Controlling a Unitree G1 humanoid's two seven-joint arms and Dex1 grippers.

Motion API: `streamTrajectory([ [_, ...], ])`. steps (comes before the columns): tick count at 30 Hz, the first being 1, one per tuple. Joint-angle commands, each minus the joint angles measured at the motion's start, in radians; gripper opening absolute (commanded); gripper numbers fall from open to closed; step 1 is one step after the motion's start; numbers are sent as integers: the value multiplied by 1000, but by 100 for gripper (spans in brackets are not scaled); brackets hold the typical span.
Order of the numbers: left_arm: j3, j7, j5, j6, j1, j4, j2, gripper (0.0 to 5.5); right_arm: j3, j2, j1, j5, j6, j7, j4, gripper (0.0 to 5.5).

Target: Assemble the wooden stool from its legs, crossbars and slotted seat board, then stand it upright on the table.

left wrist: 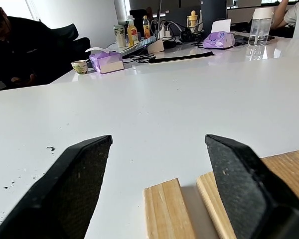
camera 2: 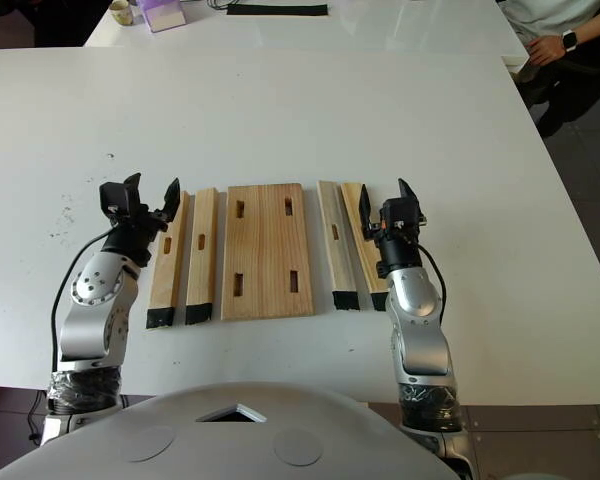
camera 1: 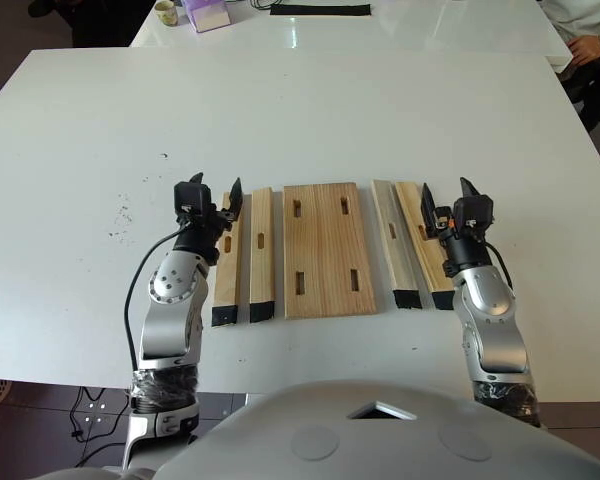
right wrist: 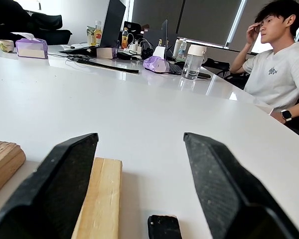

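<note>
seat board: flat light-wood board with four slots point(camera 1: 325, 248), lying on the white worktop point(camera 1: 280, 110)
left bars: two black-tipped wooden bars point(camera 1: 262, 250) just left of the board
right bars: two more point(camera 1: 392, 240) just right of the board
left hand point(camera 1: 216, 186): spread, at the outer left bar's far end
right hand point(camera 1: 446, 187): spread, at the outer right bar's far end

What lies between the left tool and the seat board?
The inner leg, lying flat beside the seat board, as the eye views show. The left tool is open over the outer leg.

Matt bare-wood seat board point(camera 1: 322, 249) and legs point(camera 1: 262, 272); smooth, glossy table point(camera 1: 280, 110).
</note>
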Motion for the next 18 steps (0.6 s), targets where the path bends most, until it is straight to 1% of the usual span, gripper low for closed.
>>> streamTrajectory([
  [1, -3, 12, -5, 27, 20, -17, -14, 348, -10, -13, -8, 9, 27, 15, -10, 318],
  [6, 29, 7, -15, 38, 4, -4, 1, 348, -17, -14, -1, -8, 22, 3, -3, 318],
  [15, 15, -6, -1, 40, 17, -14, 17, 348, -14, -15, 11, -35, 19, -7, -18, 318],
  [18, 37, -13, -5, 55, 20, -25, 41, 348, -25, -13, 23, -37, 21, -16, -42, 318],
])
